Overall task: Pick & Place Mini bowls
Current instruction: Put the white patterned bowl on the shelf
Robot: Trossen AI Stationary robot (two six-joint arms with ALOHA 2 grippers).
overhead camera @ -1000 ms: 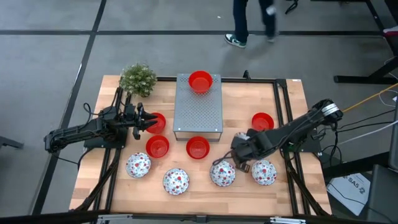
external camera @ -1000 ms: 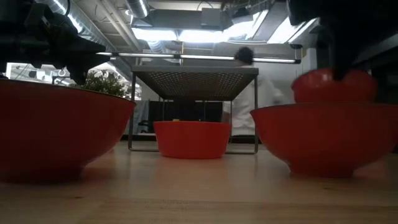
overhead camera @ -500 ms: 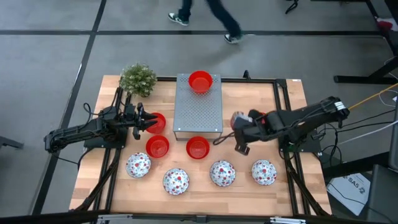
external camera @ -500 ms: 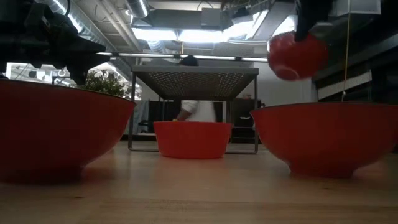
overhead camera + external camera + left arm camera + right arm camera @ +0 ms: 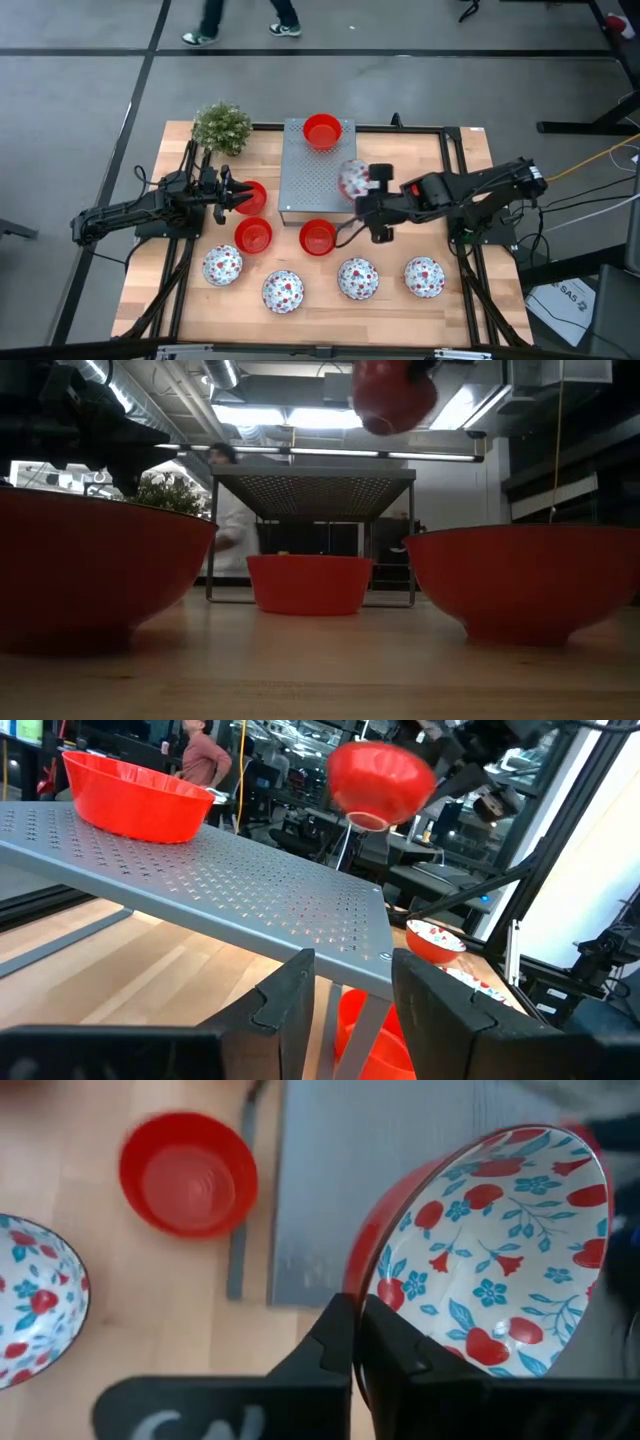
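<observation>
My right gripper [image 5: 362, 190] is shut on a mini bowl [image 5: 351, 179], red outside and white with a red pattern inside, high above the right edge of the grey perforated box [image 5: 316, 172]. The low view shows this bowl [image 5: 393, 395] well above the box top. A red bowl [image 5: 322, 131] stands on the box. Two red bowls [image 5: 253, 235] [image 5: 318, 237] and several patterned bowls [image 5: 283, 291] stand on the wood near the front. My left gripper [image 5: 238, 198] waits open and level beside another red bowl [image 5: 253, 196] at the left. My right gripper pinches the bowl's rim [image 5: 350, 1305], with one finger on the red outer wall and the other on the patterned inside. The fingers come slanting down from the table's right side. The bowl is lifted clear and tipped, its patterned inside [image 5: 490, 1250] facing partly upward.
A small green plant [image 5: 222, 127] stands at the far left corner. Black frame rails [image 5: 455, 165] run along the table's sides. A person [image 5: 245, 15] walks on the floor beyond the far edge.
My right gripper has risen from the front row of bowls and moved toward the far edge and leftward to the grey box, carrying the patterned bowl. Its wrist has rolled, so the bowl has tipped onto its side.
</observation>
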